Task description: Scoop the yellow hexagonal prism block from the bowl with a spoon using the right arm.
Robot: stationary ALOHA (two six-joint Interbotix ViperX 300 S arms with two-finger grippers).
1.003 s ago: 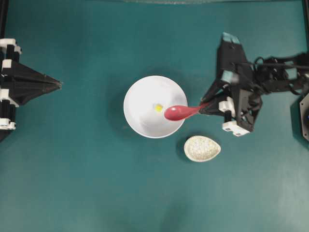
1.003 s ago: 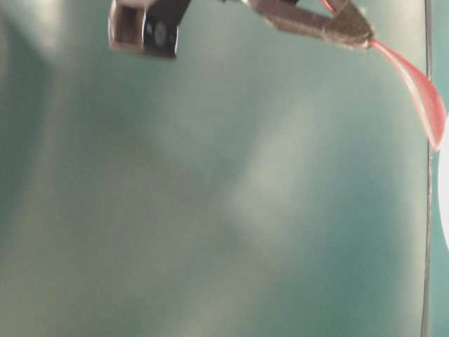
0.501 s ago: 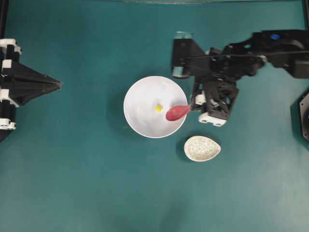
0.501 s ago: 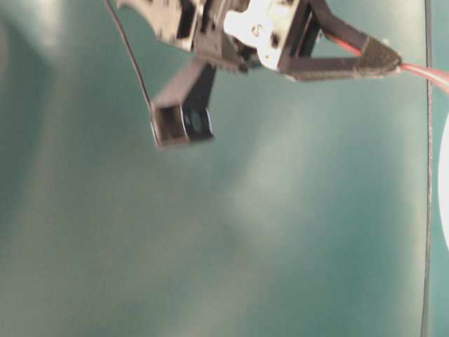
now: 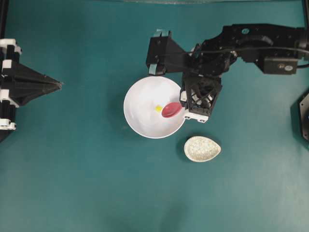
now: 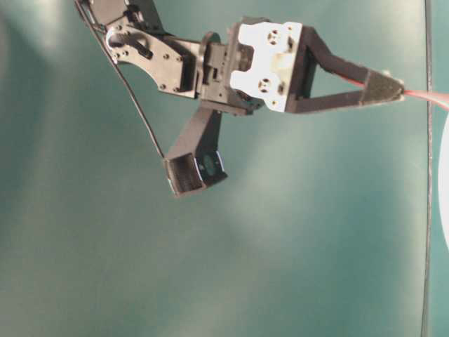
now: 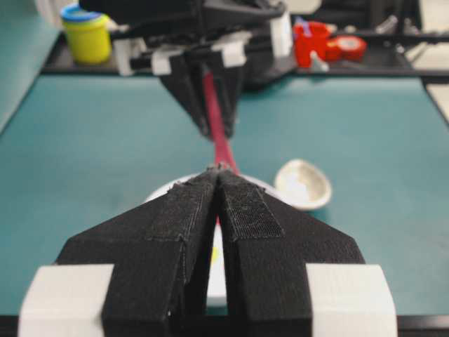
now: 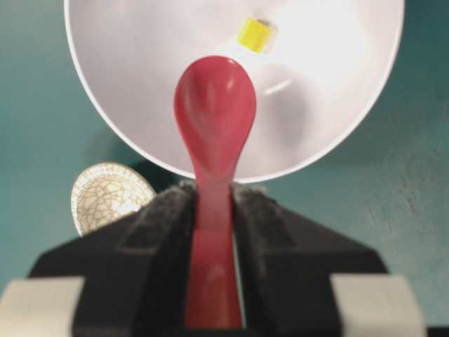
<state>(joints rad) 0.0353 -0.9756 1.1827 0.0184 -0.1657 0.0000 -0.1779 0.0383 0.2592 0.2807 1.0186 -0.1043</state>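
At the far left of the overhead view the left end effector (image 5: 58,85) lies level over the bench (image 5: 87,183), its jaws pressed together on nothing, partly cut off by the frame edge. In the middle, the bowl (image 5: 140,113) holds the yellow hexagonal prism block (image 5: 158,108), with the spoon (image 5: 171,109) scoop just beside it inside the bowl. The right end effector (image 8: 210,210) is tilted steeply down and clamped on the spoon handle, which hides beneath it overhead. The spoon rest (image 5: 202,148) sits near the bowl's lower right.
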